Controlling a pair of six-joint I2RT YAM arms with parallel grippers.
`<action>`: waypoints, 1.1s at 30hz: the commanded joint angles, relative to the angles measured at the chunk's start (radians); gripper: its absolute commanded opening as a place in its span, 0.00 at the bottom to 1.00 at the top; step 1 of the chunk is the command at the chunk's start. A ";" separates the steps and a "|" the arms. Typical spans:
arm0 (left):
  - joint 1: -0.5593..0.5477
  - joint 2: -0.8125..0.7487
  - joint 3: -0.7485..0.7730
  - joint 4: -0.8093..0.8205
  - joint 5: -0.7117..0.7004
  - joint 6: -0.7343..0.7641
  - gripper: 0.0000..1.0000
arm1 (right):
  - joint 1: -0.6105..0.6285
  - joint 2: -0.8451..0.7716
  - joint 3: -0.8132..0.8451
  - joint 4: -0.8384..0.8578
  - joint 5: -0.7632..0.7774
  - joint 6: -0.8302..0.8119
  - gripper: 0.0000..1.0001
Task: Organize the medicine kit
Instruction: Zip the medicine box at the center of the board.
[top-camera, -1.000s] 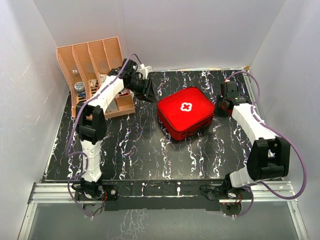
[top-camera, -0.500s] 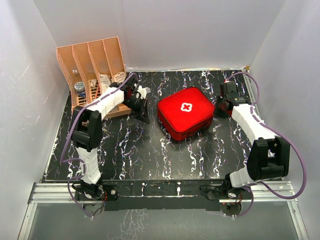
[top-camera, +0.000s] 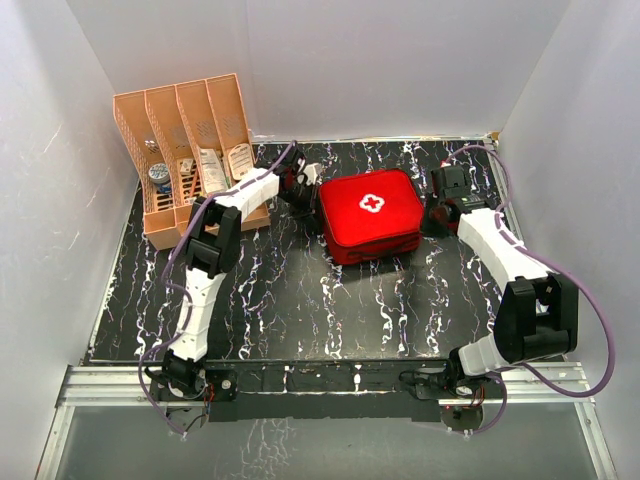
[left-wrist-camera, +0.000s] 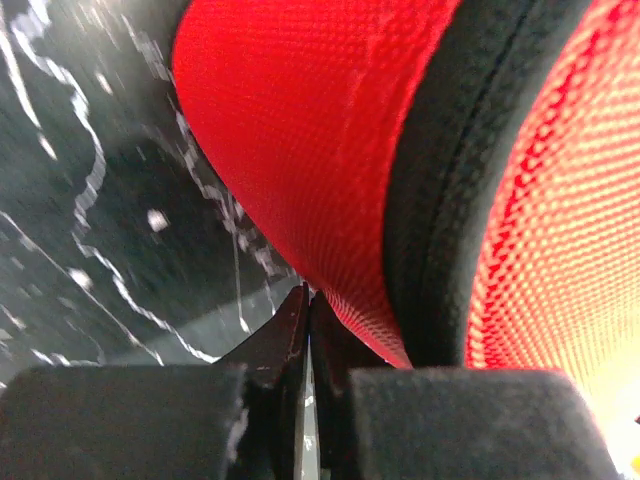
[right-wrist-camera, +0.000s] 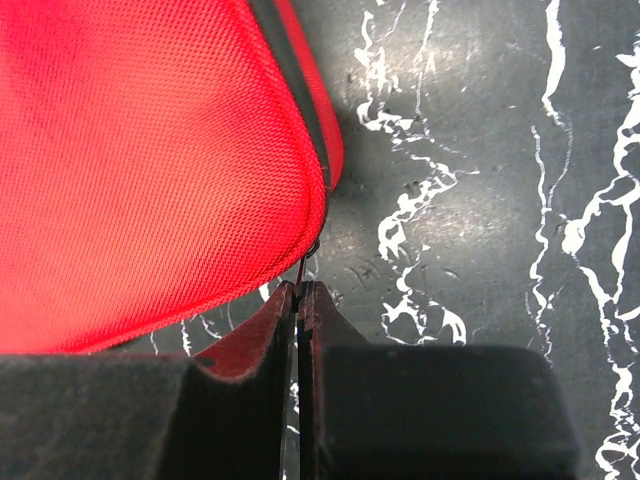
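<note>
Soft red rounded-square medicine kit (top-camera: 370, 215) with a white cross on its lid lies flat and zipped shut on the black white-veined marble-look tabletop (top-camera: 300, 300), mid-table toward the far side. It is slightly wider left to right than near to far.

The kit sits right between the two grippers. Left gripper (top-camera: 308, 195) is at about the middle of its left side, so the kit lies to that gripper's right. Right gripper (top-camera: 432, 215) is at the kit's right side, so the kit lies to its left. Both are about equally close, neither clearly nearer.

Left gripper: fingers pressed together, nothing between them. In the left wrist view the tips are against or just beside the red fabric side wall, below the black zip band (left-wrist-camera: 450, 180); actual contact can't be told.

Right gripper: fingers pressed together at the kit's rounded corner. A thin dark zip-pull strand (right-wrist-camera: 307, 262) runs from the corner seam down into the closed tips, so it looks pinched; too small to be sure it's the puller.

Judgement: the next move probably turns on the zip line, which runs around the side wall. The right gripper would pull along that seam while the left braces the opposite side.

The orange slotted plastic rack (top-camera: 185, 120) stands far left, apart from the kit, with small items in its slots.
</note>
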 joint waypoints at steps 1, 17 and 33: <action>-0.005 0.055 0.179 0.007 -0.023 -0.032 0.00 | 0.054 -0.067 0.004 0.049 -0.017 0.051 0.00; -0.004 0.213 0.450 0.060 -0.025 0.010 0.00 | 0.319 -0.055 -0.081 0.057 -0.017 0.222 0.00; -0.023 0.210 0.422 0.075 0.055 0.045 0.00 | 0.512 0.175 0.100 0.099 -0.039 0.222 0.00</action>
